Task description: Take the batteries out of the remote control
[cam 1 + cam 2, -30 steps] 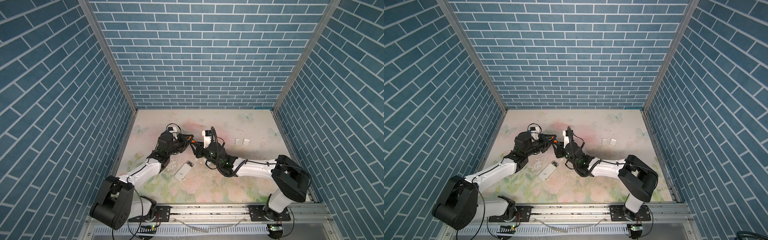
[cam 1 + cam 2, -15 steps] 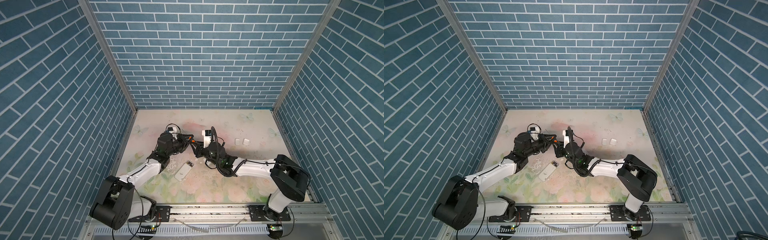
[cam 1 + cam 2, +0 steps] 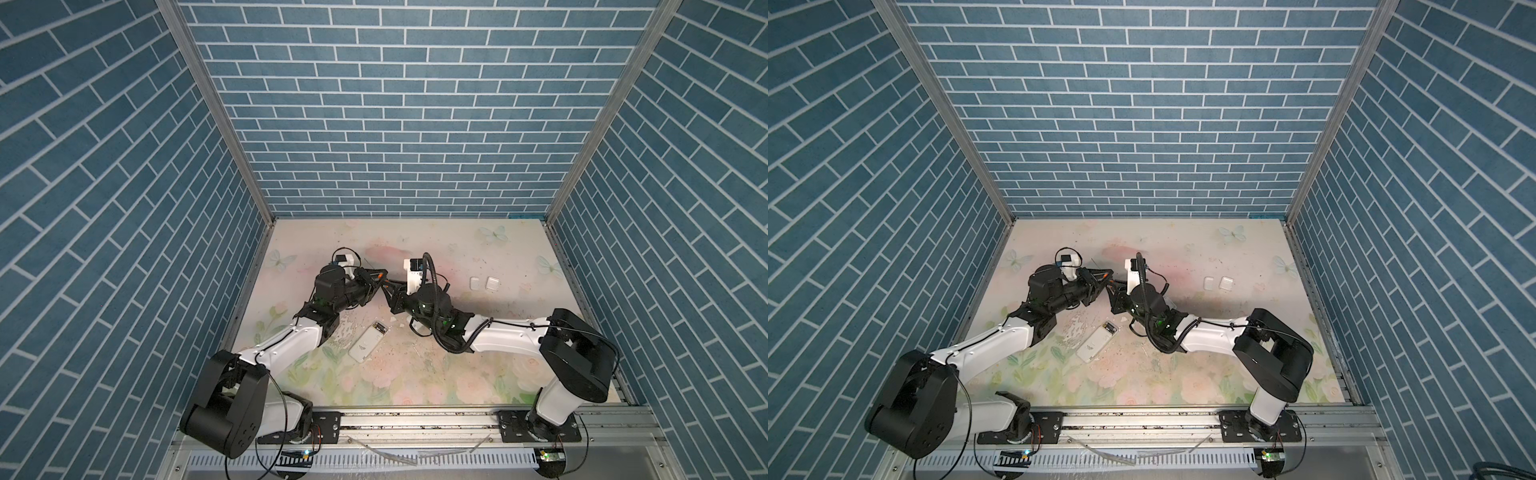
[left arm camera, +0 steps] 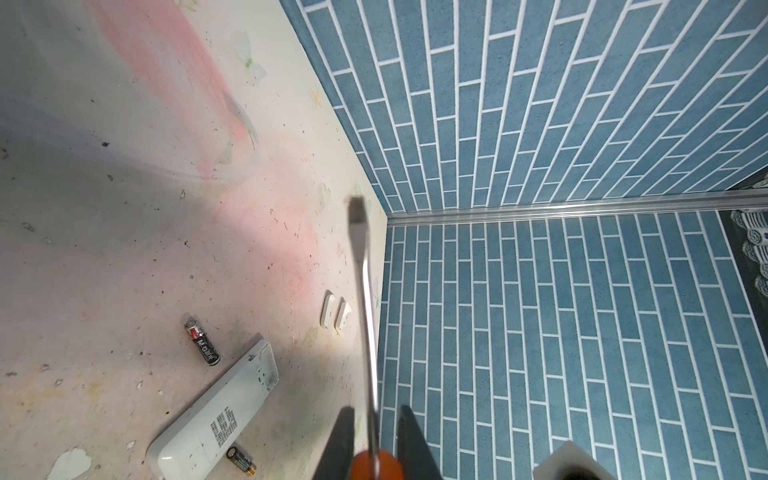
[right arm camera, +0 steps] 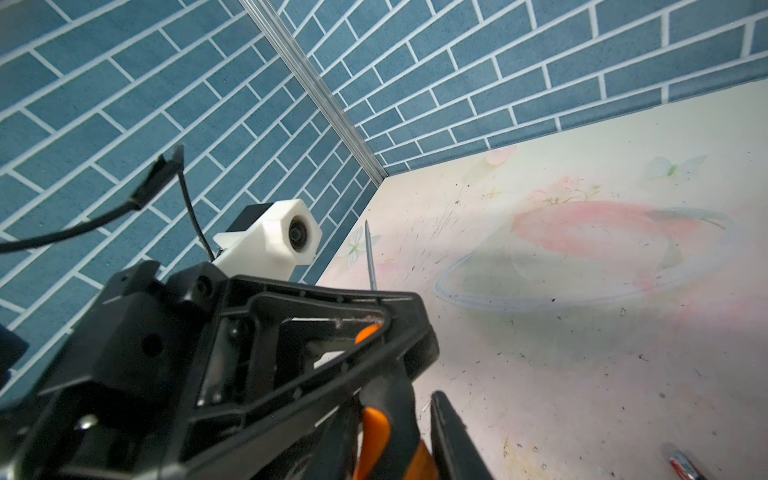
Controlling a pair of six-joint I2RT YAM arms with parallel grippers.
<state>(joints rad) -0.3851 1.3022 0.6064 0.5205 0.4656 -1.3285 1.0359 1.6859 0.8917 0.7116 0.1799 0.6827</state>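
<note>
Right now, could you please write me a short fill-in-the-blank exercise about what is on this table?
1. The left end effector is shut on a ___ with an orange handle.
2. In the left wrist view, ___ batteries lie on the table near the white remote.
3. The two small covers lying side by side are ___ in colour.
Missing words: screwdriver; two; white.

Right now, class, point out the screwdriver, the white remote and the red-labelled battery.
screwdriver [image 4: 366, 299]: left wrist view, middle of metal shaft.
white remote [image 4: 214, 406]: left wrist view, centre of its back.
red-labelled battery [image 4: 202, 341]: left wrist view, on its label.
</note>
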